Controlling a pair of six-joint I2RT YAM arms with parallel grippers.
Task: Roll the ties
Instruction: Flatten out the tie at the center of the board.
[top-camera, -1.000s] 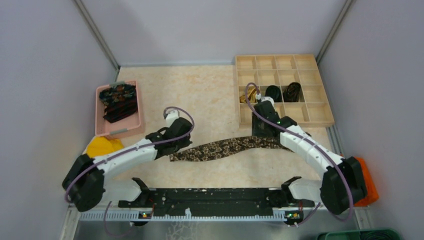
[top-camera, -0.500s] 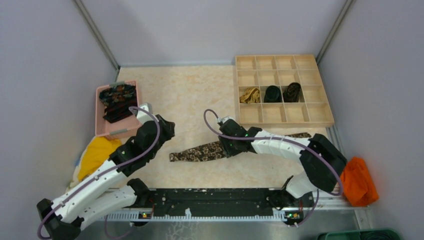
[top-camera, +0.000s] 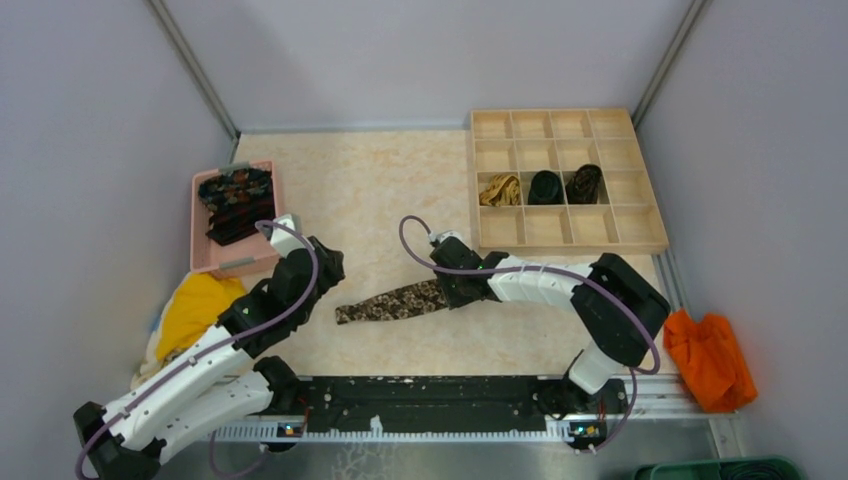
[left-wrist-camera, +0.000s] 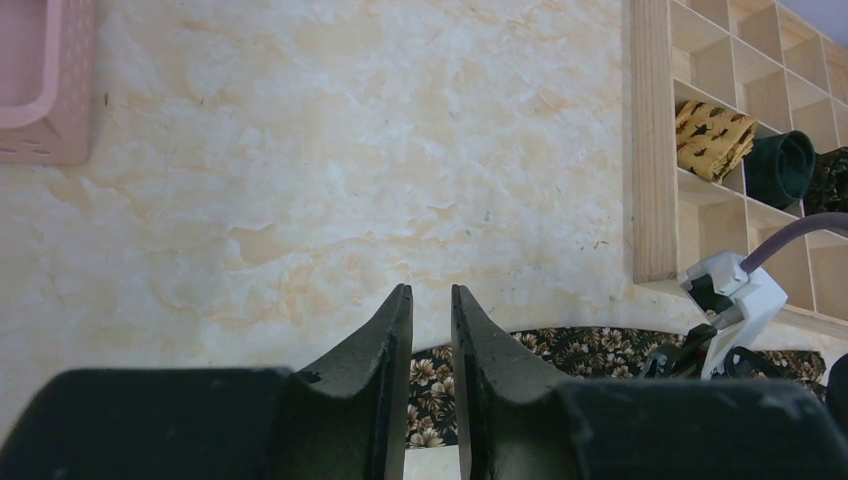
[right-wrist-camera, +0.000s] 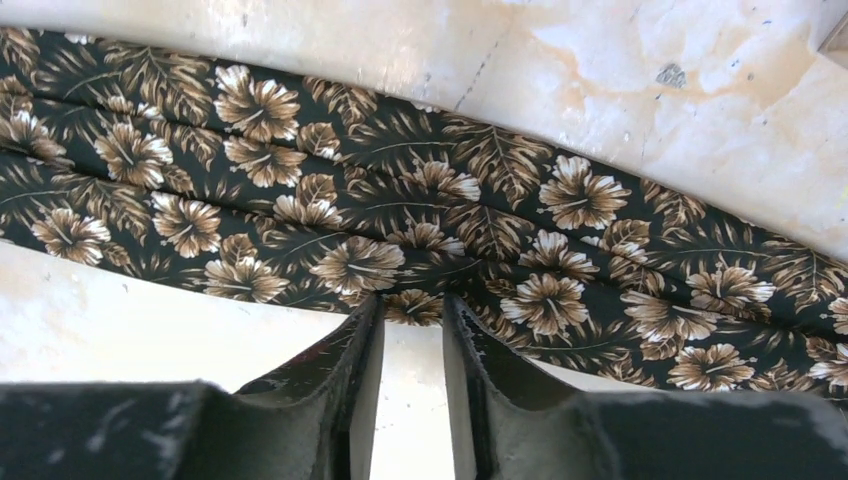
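Observation:
A long black-brown floral tie (top-camera: 390, 302) lies flat on the table; its right part is hidden under my right arm. My right gripper (top-camera: 445, 290) is low over its middle. In the right wrist view its tips (right-wrist-camera: 413, 298) sit at the near edge of the tie (right-wrist-camera: 450, 200), almost closed, with that edge between them. My left gripper (top-camera: 336, 267) hovers above the tie's left end, almost closed and empty (left-wrist-camera: 430, 290), with the tie (left-wrist-camera: 600, 345) below it. Three rolled ties sit in the wooden box: golden-tan (top-camera: 497, 190), black (top-camera: 545, 186) and dark (top-camera: 584, 184).
The wooden compartment box (top-camera: 640, 240) stands at the back right. A pink basket (top-camera: 197, 250) at the left holds several folded dark ties (top-camera: 235, 200). A yellow cloth (top-camera: 200, 305) lies by the left arm and an orange cloth (top-camera: 710, 355) at the right edge.
My right gripper swung from the wooden box down and left to the tie's middle. My left arm pulled back left off the tie. The tie's left end stayed put.

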